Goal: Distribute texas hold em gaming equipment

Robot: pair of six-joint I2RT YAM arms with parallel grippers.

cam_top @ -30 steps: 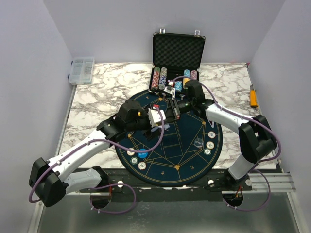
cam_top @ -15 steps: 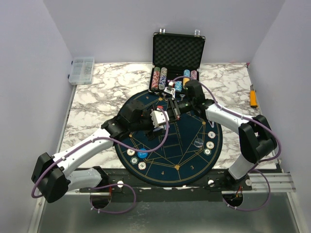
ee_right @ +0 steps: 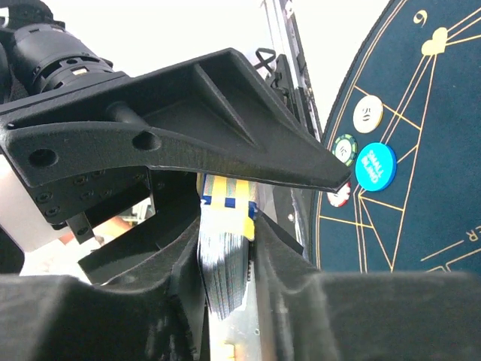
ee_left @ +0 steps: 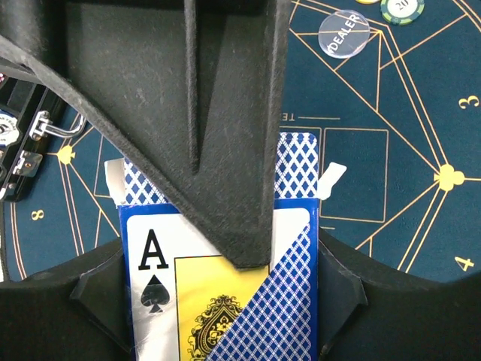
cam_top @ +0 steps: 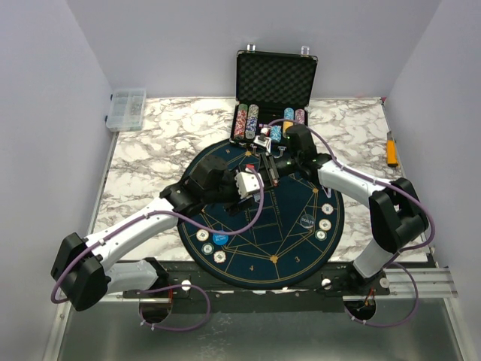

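The left gripper (ee_left: 222, 284) had been narrowed around the card box (ee_left: 225, 316) clamped by the right gripper (ee_right: 225, 252). Its hold could not be told, but a handover was judged near.

The card pack (ee_left: 285, 301) (blue lattice print, an ace of spades on a yellow face, end flaps open) sits gripped between the fingers of the left gripper (ee_left: 219, 301) and edge-on in the right gripper (ee_right: 225, 256). Ahead of the left gripper and to its right, the clear dealer disc (ee_left: 344, 34) lies flat. Right of the right gripper, the blue disc (ee_right: 376, 166), a cream disc (ee_right: 367, 113) and a green-rimmed chip (ee_right: 345, 148) lie flat, close together.
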